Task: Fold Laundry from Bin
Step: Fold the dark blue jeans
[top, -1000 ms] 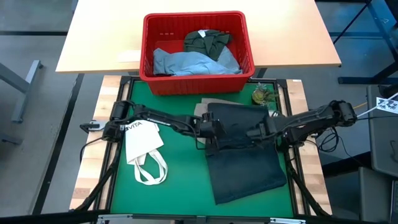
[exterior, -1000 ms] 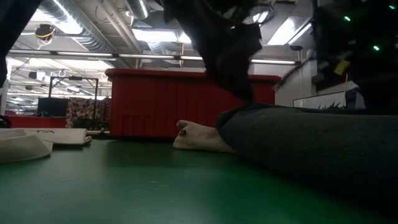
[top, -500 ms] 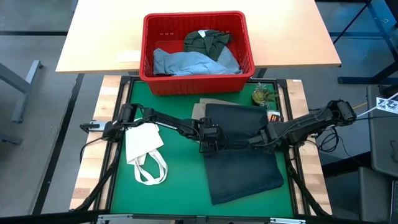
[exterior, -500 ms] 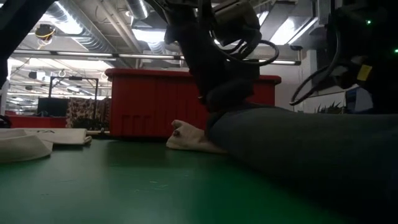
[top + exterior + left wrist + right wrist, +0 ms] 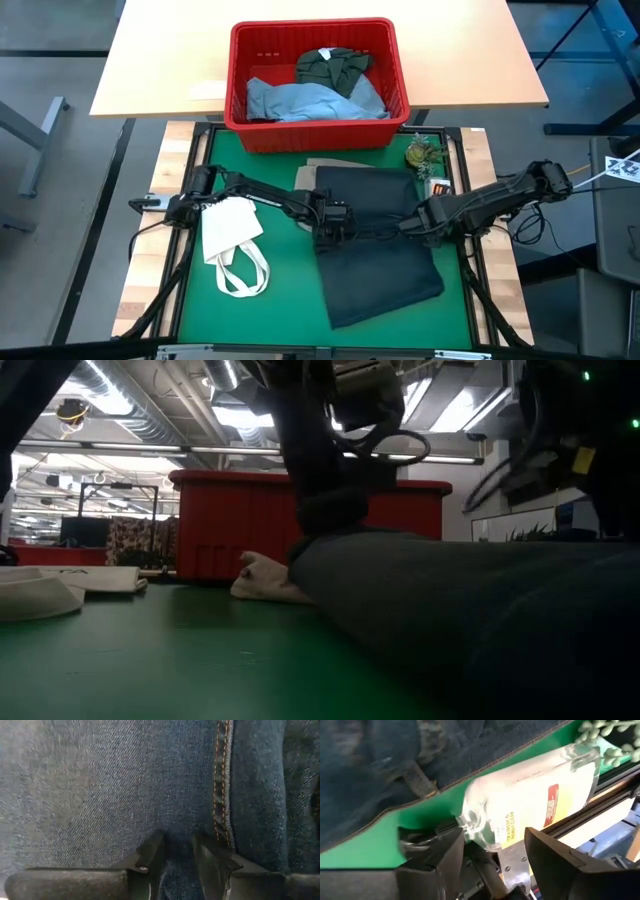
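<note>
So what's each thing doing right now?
Dark jeans: lying flat on the green mat.
Red bin: holding a light blue piece and an olive piece.
Left gripper: pinching the jeans.
Right gripper: open, at the jeans' edge.
White tote bag: lying untouched.
Clear bottle: lying on its side.

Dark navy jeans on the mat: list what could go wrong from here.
1. The left gripper pinches only a thin fold of the dark navy jeans; the denim may slip out.
2. The beige trousers lie partly under the jeans and may get dragged along.
3. The right gripper, open, sits right at a clear bottle by the mat's edge; it could knock the bottle or close on it instead of cloth.
</note>
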`<state>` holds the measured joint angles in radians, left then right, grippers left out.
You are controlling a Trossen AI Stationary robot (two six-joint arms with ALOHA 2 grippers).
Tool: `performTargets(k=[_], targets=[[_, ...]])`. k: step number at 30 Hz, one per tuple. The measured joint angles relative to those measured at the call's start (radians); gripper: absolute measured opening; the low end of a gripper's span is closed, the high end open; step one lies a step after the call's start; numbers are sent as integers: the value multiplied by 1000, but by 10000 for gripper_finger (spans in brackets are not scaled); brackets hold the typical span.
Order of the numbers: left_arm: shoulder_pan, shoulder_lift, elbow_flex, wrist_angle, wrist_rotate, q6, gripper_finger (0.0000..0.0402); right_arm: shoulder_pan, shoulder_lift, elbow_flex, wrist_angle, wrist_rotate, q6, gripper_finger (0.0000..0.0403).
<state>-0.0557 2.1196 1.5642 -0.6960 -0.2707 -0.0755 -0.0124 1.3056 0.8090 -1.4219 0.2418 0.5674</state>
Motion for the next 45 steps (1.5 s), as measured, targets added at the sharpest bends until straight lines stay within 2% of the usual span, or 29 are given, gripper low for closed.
performTargets(k=[7, 13, 22, 29, 37, 41, 45], targets=[[-22, -105, -1, -36, 0, 1, 100, 35, -1, 120, -26, -24, -1, 209], [-82, -172, 1, -41, 4, 1, 100, 200, -1, 183, 9, -111, 27, 209], [-182, -187, 2, -10, 3, -1, 100, 509, -1, 193, 282, -235, 135, 209], [-233, -187, 2, 28, 3, -9, 106, 679, -1, 193, 489, -222, 135, 209], [-245, -187, 2, 37, 19, -102, 158, 735, -1, 193, 619, -194, 137, 209], [-247, -188, 2, 44, 74, -106, 182, 732, -1, 193, 629, -208, 159, 209], [-252, -188, 2, 63, 77, -106, 191, 732, -1, 193, 629, -207, 159, 209]])
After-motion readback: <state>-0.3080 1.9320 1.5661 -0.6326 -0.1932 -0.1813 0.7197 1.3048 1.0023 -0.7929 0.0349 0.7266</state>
